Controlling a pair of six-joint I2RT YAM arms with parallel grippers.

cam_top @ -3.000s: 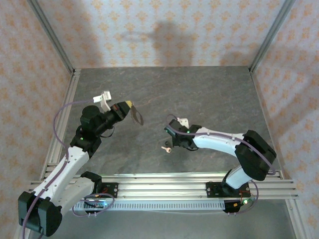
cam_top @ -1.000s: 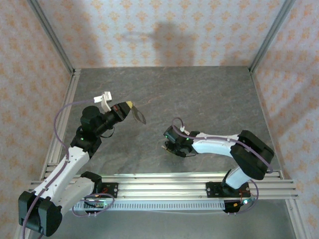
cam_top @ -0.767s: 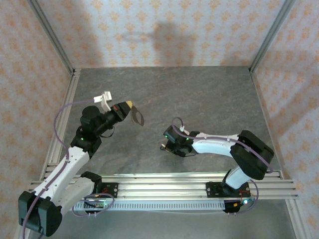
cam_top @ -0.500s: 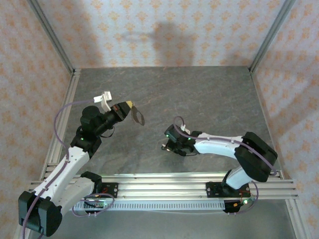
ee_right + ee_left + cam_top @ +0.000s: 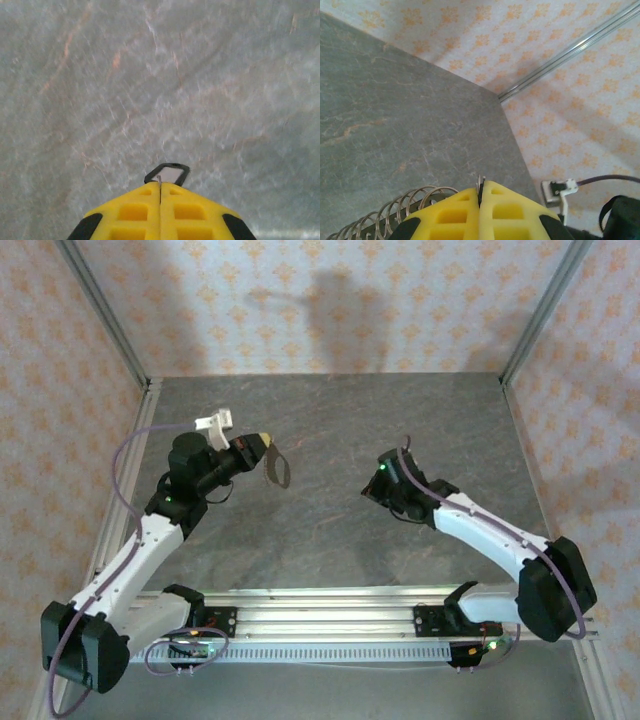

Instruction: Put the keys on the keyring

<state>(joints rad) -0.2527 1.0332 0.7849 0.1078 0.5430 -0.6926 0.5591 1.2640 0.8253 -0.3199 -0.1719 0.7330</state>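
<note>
Keyring (image 5: 395, 212) of coiled springy wire; key (image 5: 167, 174) black-rimmed, oblong.

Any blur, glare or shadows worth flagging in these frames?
Right wrist: table smeared and soft, key in the right gripper sharp. Left wrist: crisp, keyring coils readable. Top external: even light, soft shadow on the back wall, no glare.

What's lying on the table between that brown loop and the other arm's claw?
Nothing. In the top view, the stretch of grey table between the keyring and the right gripper is bare.
</note>
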